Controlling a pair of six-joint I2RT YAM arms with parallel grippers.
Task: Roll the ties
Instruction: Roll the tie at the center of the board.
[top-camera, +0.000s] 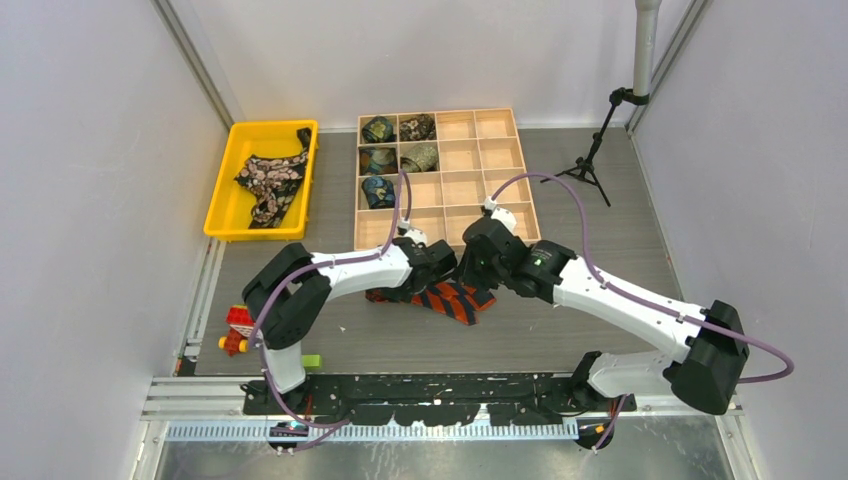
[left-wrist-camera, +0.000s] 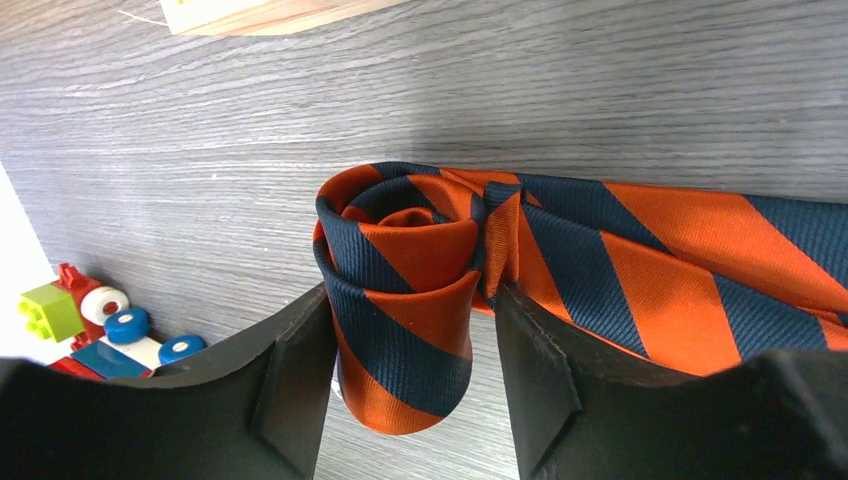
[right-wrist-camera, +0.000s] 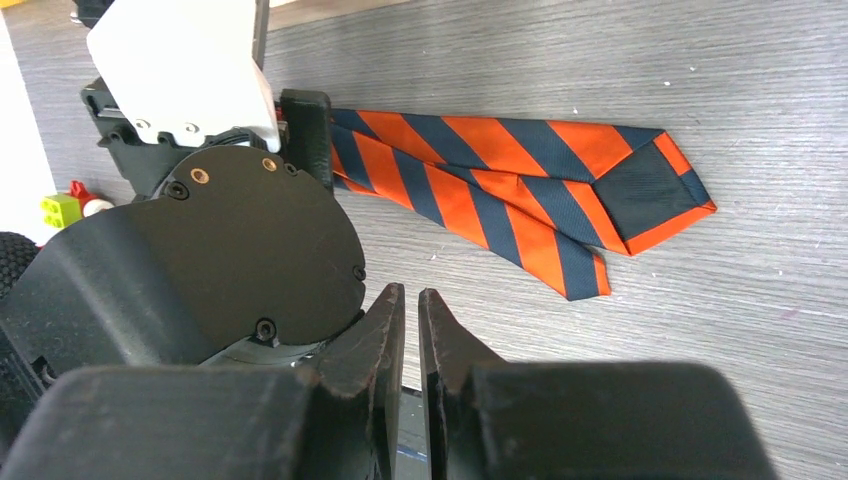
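Observation:
The orange-and-navy striped tie (top-camera: 455, 298) lies on the grey table between the two arms. Its folded middle is wound into an upright roll (left-wrist-camera: 405, 300), and the rest trails flat to the right (right-wrist-camera: 500, 180). My left gripper (left-wrist-camera: 412, 340) stands open around that roll. The left finger (left-wrist-camera: 300, 380) touches its side, and the right finger (left-wrist-camera: 540, 380) stands a little off it by the fold. My right gripper (right-wrist-camera: 411, 310) hovers just right of the left one, jaws almost together with nothing between them.
A wooden compartment tray (top-camera: 480, 180) behind the arms holds several rolled ties (top-camera: 378, 130) in its left cells. A yellow bin (top-camera: 222, 200) at the back left holds a black floral tie (top-camera: 270, 180). Toy blocks (top-camera: 236, 328) lie front left; a tripod (top-camera: 590, 160) stands back right.

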